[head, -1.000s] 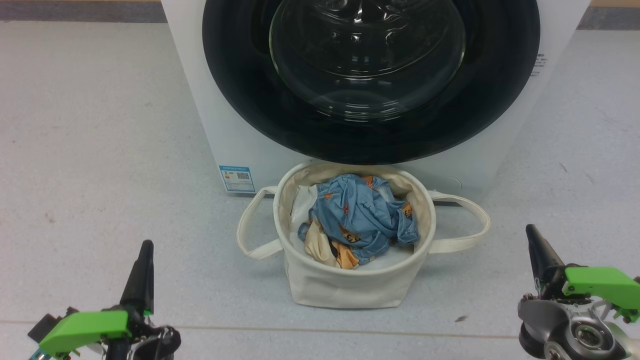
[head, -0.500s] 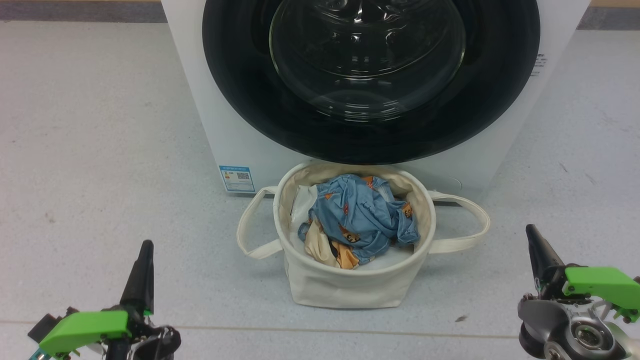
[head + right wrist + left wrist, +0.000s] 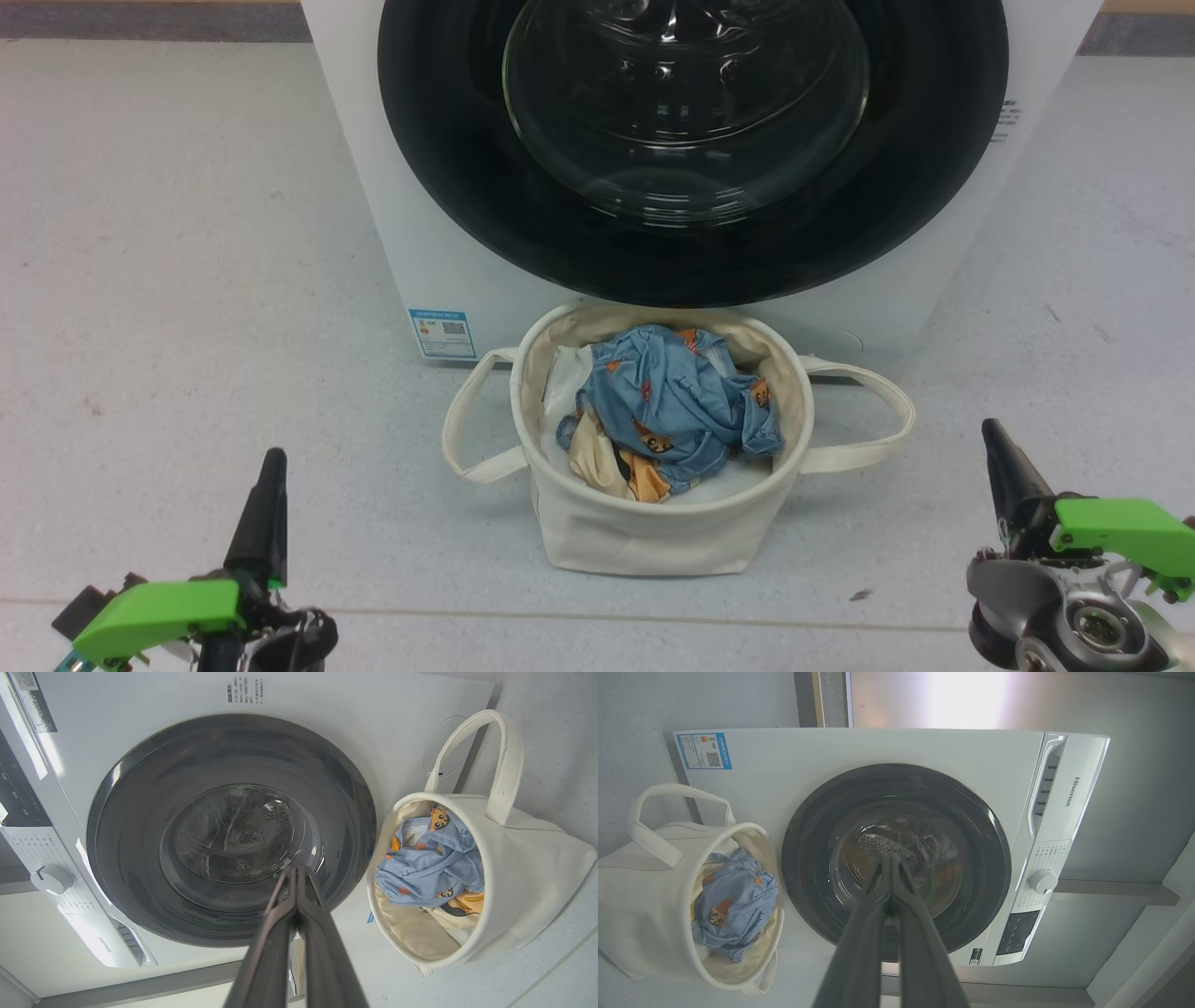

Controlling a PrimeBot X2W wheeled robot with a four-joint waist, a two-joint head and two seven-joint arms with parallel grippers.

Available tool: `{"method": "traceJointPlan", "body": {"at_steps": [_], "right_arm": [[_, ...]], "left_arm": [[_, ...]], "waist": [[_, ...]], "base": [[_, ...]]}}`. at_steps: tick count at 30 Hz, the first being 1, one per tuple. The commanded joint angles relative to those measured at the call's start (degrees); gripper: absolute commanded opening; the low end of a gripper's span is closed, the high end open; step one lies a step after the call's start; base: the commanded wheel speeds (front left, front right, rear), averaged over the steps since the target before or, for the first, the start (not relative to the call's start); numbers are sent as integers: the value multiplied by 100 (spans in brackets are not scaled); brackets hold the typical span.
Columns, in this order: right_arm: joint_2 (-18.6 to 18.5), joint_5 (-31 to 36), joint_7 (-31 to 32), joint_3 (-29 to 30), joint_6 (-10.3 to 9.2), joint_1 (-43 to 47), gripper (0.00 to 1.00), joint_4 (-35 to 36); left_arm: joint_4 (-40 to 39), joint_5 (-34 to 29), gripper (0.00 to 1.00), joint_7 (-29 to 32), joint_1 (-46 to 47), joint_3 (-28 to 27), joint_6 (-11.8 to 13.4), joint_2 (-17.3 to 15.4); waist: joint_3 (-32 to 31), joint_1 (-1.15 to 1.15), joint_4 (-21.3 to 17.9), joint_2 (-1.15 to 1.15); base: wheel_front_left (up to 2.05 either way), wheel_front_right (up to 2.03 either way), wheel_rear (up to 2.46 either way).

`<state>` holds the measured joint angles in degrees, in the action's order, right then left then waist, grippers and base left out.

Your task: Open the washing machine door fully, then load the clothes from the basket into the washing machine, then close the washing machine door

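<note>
From my head camera, the washing machine (image 3: 373, 233) stands at twelve o'clock, its white front facing me. The washing machine door (image 3: 691, 252) sits shut, flat against that front, black rim glossy and the glass bowl bulging out at its middle. A blue label (image 3: 442, 333) is stuck low on the machine, toward ten o'clock from the basket.

The basket (image 3: 644, 541) stands upright on the floor (image 3: 187, 280) just in front of the machine, right below the door. One of its loop handles (image 3: 462, 439) hangs out at nine o'clock and the other at three. The clothes (image 3: 677, 406) lie crumpled inside it, light blue fabric with orange prints on top and a cream piece poking out at seven o'clock of the heap.

My left pincer (image 3: 273, 464) hovers at seven o'clock and my right pincer (image 3: 993, 437) at four o'clock, both well apart from the basket. Each one has its two dark fingers pressed together with nothing between them. Through both wrist cameras the closed fingers point at the door glass, and the left wrist camera also shows the control knob (image 3: 1042, 881).
</note>
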<state>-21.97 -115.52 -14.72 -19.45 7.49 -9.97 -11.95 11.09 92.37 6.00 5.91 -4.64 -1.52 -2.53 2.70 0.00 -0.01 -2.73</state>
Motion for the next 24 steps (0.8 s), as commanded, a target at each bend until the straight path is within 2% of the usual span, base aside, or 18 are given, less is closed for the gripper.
{"method": "traceJointPlan", "body": {"at_steps": [1,5,6,11,20,24], "right_arm": [[-148,-7,-28,-63,0,-1,0,199],[-148,-7,-28,-63,0,-1,0,199],[5,0,0,-4,0,0,100,-9],[116,11,0,-65,0,25,100,-233],[196,114,4,-17,0,-139,100,-328],[195,341,-2,-25,0,-213,100,-313]], "left_arm": [[-200,-37,0,40,146,-210,9,-38],[-200,-37,0,40,146,-210,9,-38],[9,0,100,0,-1,2,0,1],[267,-2,100,-15,-19,6,8,16],[388,-70,100,-65,175,0,-3,-36],[449,-154,100,-106,259,24,-3,-79]], "waist": [[0,0,0,0],[0,0,0,0],[0,0,0,0],[7,0,3,1],[-18,0,45,19],[-13,0,56,15]], "base": [[0,0,0],[0,0,0],[0,0,0],[0,0,0],[0,0,0],[0,0,0]]}}
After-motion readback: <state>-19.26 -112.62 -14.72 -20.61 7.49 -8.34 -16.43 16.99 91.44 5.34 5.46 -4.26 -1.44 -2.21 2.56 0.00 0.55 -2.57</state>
